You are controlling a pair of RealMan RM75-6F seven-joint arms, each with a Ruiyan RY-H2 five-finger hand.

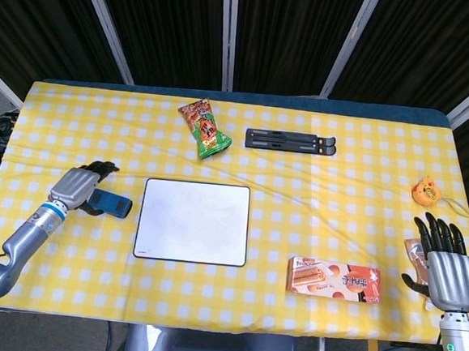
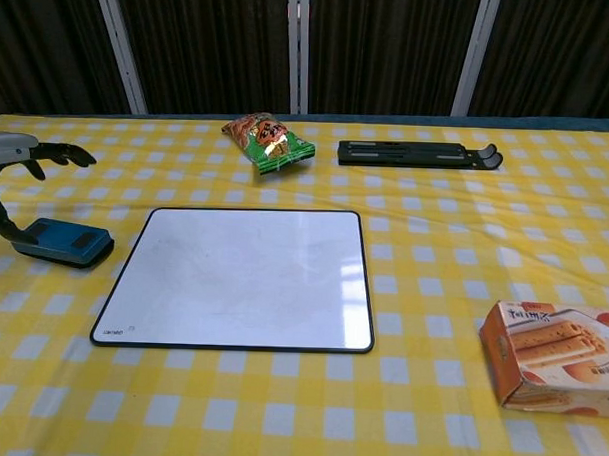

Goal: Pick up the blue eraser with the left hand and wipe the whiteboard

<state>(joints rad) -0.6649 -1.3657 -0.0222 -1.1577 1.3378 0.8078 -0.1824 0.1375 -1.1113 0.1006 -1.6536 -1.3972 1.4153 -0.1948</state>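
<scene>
The blue eraser (image 1: 110, 205) (image 2: 66, 242) lies flat on the yellow checked cloth, just left of the whiteboard (image 1: 194, 221) (image 2: 245, 276). My left hand (image 1: 74, 185) (image 2: 17, 154) hovers at the eraser's left end with its fingers spread out above it. The thumb reaches down beside the eraser; whether it touches is unclear. The whiteboard's surface looks white and bare. My right hand (image 1: 449, 272) stands at the table's right edge with fingers apart and pointing up, holding nothing; the chest view does not show it.
A green and red snack bag (image 1: 205, 128) (image 2: 269, 141) and a black folding stand (image 1: 291, 142) (image 2: 418, 153) lie at the back. An orange biscuit box (image 1: 335, 280) (image 2: 555, 354) sits front right. An orange toy (image 1: 425, 190) and a small packet (image 1: 416, 253) are near my right hand.
</scene>
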